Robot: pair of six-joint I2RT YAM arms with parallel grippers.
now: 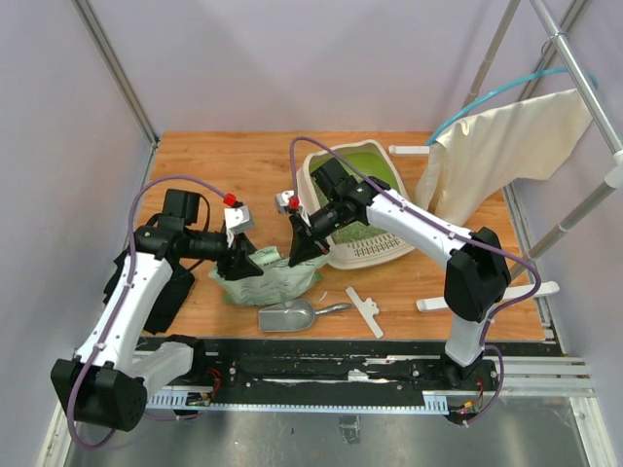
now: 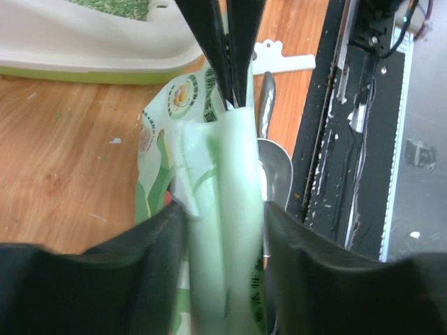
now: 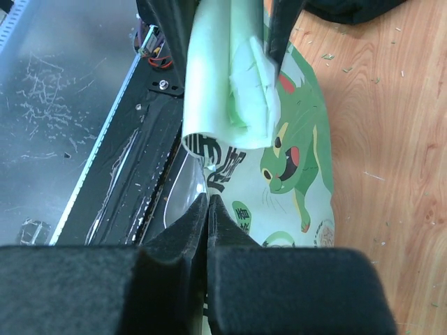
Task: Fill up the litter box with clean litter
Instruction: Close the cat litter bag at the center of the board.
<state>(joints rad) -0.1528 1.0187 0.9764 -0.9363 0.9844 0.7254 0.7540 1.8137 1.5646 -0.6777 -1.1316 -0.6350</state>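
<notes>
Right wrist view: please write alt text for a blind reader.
The right gripper, shut, pinches the edge of a light green bag printed with a cat. Beyond, the left gripper stands open around a raised fold of it.

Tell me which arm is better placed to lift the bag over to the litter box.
Right. The right tool is shut on the bag's edge, and that arm is beside the litter box. The left tool has its jaws open around the bag, so it probably isn't gripping.
</notes>
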